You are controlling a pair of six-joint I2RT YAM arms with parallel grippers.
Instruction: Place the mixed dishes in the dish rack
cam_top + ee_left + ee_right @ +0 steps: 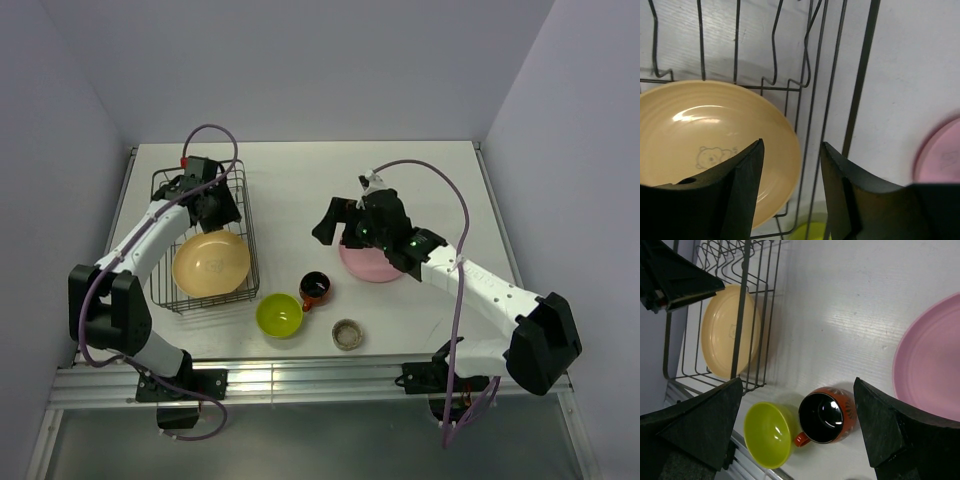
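The dish rack [252, 240] sits on the left side of the tabletop [290, 180]. Its long axis runs from the near edge toward the far wall, and its open top faces up. The yellow-orange plate [211, 263] lies in the near half with its hollow face up and its right rim close to the rack's right wall. Whether it lies flat or leans on a prong cannot be told. Bent wire prongs [774, 45] stand in the far half.

The left end effector [792, 145] hangs over that far half, pointing down. Its fingers are spread and nothing is pinched. The plate's rim and the rack's wires show through the gap.

Outside the rack, the lime-green bowl [279, 314] stands mouth up just off the rack's near right corner. The red-orange mug [316, 288] is upright just beside it, with its handle turned toward the bowl. Whether handle and bowl touch is unclear. The grey-beige cup [347, 334] stands apart from the bowl on its right, near the tabletop's front edge. The pink plate [365, 265] lies face up right of centre, partly covered by the right arm.

The right end effector [799, 382] hovers by the pink plate's left rim with its fingers spread wide and nothing between them.
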